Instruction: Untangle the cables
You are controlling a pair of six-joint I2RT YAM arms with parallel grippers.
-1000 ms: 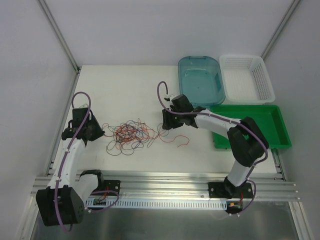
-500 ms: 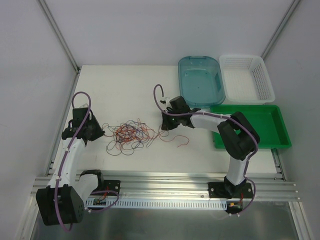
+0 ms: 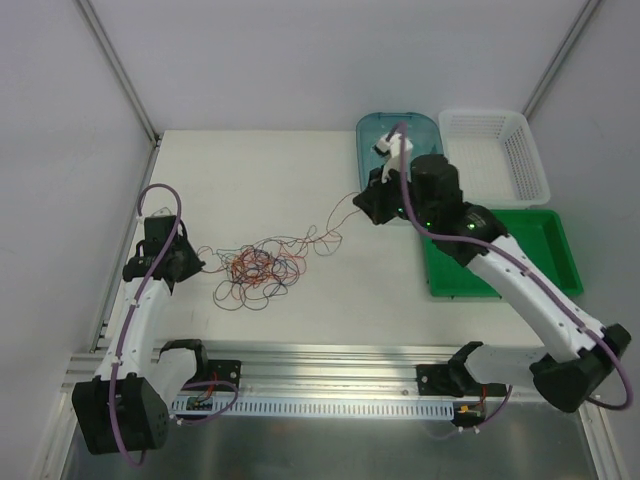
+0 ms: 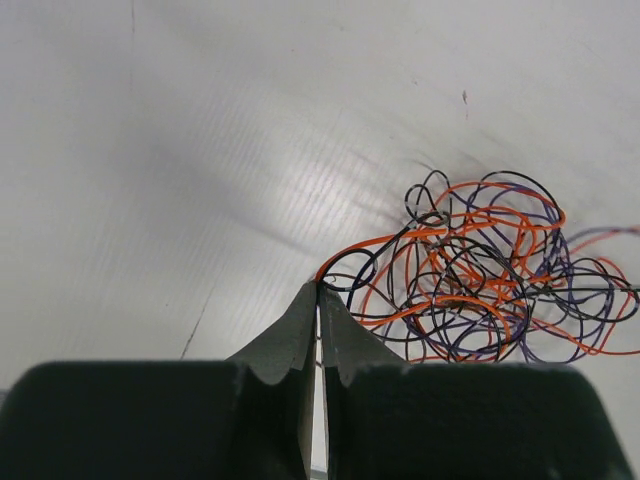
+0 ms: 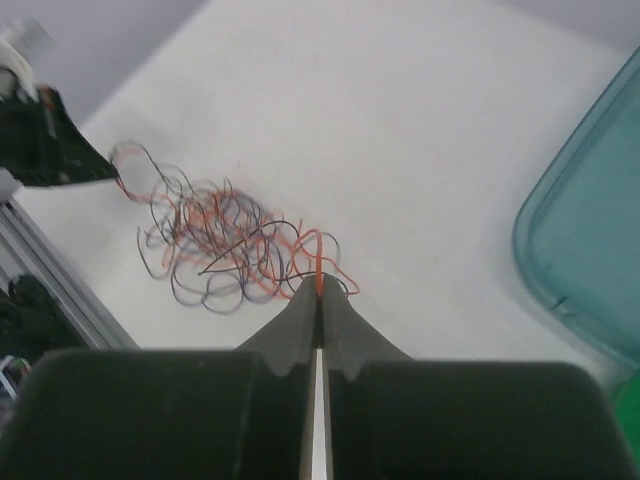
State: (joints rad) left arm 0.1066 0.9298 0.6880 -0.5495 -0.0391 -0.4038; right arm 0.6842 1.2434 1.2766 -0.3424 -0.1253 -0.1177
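Cables [image 3: 258, 268] sit on the table [image 3: 250, 170], front-left of centre: a loose bunch of orange, black & purple loops, wider left-right than front-back. From the bunch's right side a few strands leave the heap & run diagonally to the far right, up to the right gripper [image 3: 366, 203]. So the overall long axis goes near-left to far-right. On the left side a short length runs approx level from the bunch to the left gripper [image 3: 200, 266].

Left gripper: jaws fully closed, a little above the table, pinching cables at the bunch's left edge. Wrist view shows a black loop & an orange wire meeting right at the fingertips [image 4: 300, 312].

Right gripper: jaws closed too, clamped on an orange strand [image 5: 320, 258] that goes straight into the tips. It's raised above the table, w/ the bunch well below & beyond it in its wrist view. From above it sits at the near-left corner of the teal tub [image 3: 432, 140].

White basket [image 3: 495, 160] is right of the tub, green tray [image 3: 550, 240] in front of both.
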